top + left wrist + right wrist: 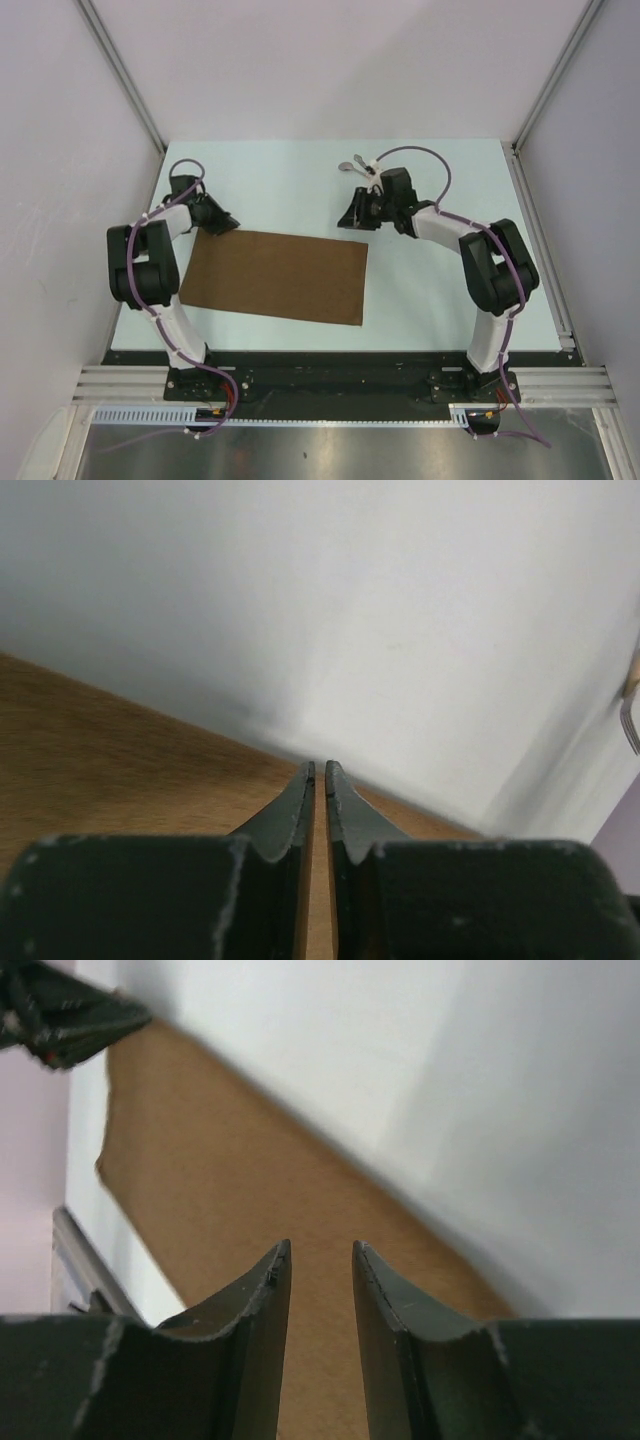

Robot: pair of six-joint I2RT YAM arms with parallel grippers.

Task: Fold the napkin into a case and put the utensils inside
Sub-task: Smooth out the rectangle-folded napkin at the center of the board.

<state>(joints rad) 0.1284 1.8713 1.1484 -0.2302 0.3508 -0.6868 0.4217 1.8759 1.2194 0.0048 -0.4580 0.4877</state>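
We look down on a pale table [440,290] with two robot arms mounted at its near edge. The brown napkin [275,276] lies flat on the near left part of the table as a long rectangle, its long sides running left to right. No pocket shape shows in it.

The left gripper [220,222] sits low at the napkin's far left corner. From its wrist camera we see its fingers [345,815] drawn together to a thin slit right at the cloth's far edge [150,780]. We cannot tell whether any cloth is pinched between them.

The right gripper [358,216] is just beyond the napkin's far right corner. Its wrist view shows the fingers [260,1310] parted with a clear gap, holding nothing, and the napkin [230,1170] spread beneath them.

The utensils [352,166] lie on the far part of the table, beyond the right gripper and apart from the napkin. They are small and silvery, and we can make out two spoon-like shapes.
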